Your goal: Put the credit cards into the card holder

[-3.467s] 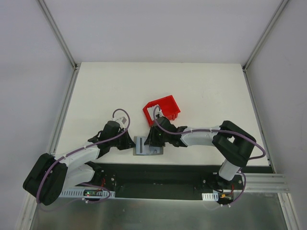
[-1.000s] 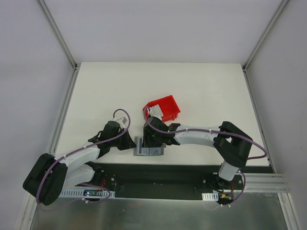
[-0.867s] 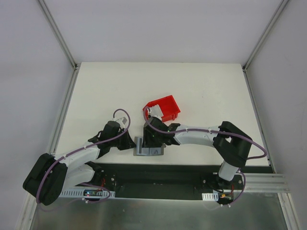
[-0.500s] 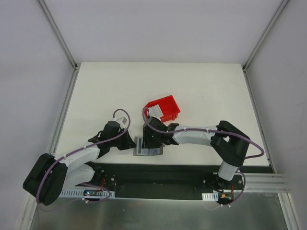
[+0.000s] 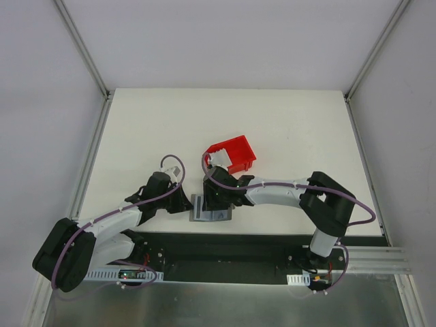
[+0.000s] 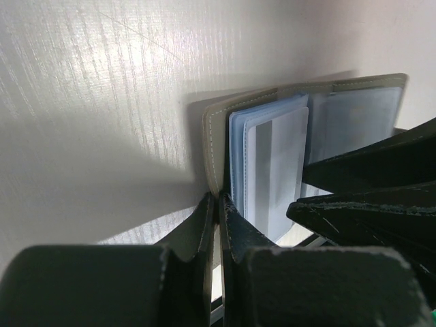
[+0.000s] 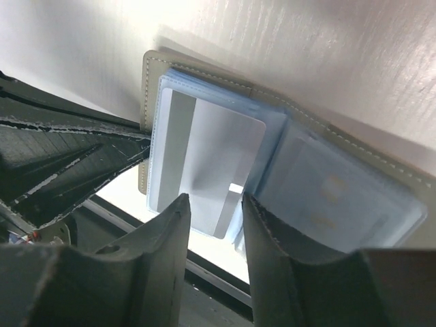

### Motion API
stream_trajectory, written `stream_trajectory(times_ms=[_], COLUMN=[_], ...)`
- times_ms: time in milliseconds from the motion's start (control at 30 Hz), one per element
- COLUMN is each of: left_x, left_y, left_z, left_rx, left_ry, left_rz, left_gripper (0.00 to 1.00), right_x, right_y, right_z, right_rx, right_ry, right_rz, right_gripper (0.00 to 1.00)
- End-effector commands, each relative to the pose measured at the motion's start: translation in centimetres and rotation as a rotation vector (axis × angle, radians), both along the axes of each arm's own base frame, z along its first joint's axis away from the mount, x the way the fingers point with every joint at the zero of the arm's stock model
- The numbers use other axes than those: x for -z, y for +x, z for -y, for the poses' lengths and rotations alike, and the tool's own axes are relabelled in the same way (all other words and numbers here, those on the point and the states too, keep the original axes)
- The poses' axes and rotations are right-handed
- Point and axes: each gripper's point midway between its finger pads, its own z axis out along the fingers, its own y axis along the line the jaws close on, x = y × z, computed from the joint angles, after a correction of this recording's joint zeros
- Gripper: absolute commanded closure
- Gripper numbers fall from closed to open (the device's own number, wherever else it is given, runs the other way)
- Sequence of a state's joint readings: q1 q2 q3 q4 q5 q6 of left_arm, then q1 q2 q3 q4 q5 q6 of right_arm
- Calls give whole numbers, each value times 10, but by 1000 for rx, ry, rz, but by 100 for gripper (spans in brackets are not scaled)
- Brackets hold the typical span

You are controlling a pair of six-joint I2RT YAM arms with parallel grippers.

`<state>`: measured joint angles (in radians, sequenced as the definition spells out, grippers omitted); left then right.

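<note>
White table (image 5: 286, 129) | left end effector (image 6: 217, 204) pinches card holder (image 6: 215, 136) | right end effector (image 7: 216, 204) part-open over card (image 7: 225, 153)

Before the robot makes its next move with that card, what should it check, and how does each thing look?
1. Card holder lying open, sleeves exposed: ok.
2. Left gripper steadying the holder: ok, shut on the edge of its cover.
3. Card lined up with the sleeves: ok, it lies flat over the left-hand stack.
4. Card actually inside a sleeve: cannot tell.
5. Right gripper holding the card: cannot tell; its fingers stand either side of the card's near end.
6. Red bin clear of the right wrist: cannot tell; it sits close behind it.
</note>
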<state>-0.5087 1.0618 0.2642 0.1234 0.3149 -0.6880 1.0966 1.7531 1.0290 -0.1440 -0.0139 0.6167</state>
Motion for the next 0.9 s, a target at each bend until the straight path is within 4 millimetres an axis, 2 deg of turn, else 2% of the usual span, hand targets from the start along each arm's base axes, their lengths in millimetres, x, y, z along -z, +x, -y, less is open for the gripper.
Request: stream_trajectory(times_ms=[0, 167, 300, 433, 533, 667, 700, 733, 767, 867], left_x=[-3, -11, -22, -31, -32, -34, -35, -36, -36, -37], left_y=[0, 2, 5, 10, 13, 17, 18, 19, 20, 21], left_z=[1, 4, 8, 10, 11, 13, 13, 14, 14, 14], left_rx=[11, 5, -3, -12, -17, -19, -20, -20, -20, -17], left_ry=[-12, -33, -61, -74, -71, -70, -68, -69, -68, -64], left_rz=[16, 28, 40, 52, 49, 47, 48, 50, 53, 53], left_gripper=[100, 100, 100, 100, 100, 100, 100, 100, 100, 100], right_x=[-39, -84, -122, -142, -139, -129, -132, -123, -125, -111], right_y=[18, 41, 73, 112, 137, 160, 169, 173, 181, 194], right_z=[2, 17, 39, 59, 68, 66, 66, 67, 65, 60], right_rx=[8, 9, 28, 41, 35, -15, -14, -23, -25, -36], right_ry=[30, 67, 60, 40, 2, -13, -15, -33, -27, -16], right_rz=[113, 231, 324, 362, 346, 288, 293, 272, 270, 224], right_gripper=[57, 46, 36, 23, 20, 17, 16, 15, 15, 12])
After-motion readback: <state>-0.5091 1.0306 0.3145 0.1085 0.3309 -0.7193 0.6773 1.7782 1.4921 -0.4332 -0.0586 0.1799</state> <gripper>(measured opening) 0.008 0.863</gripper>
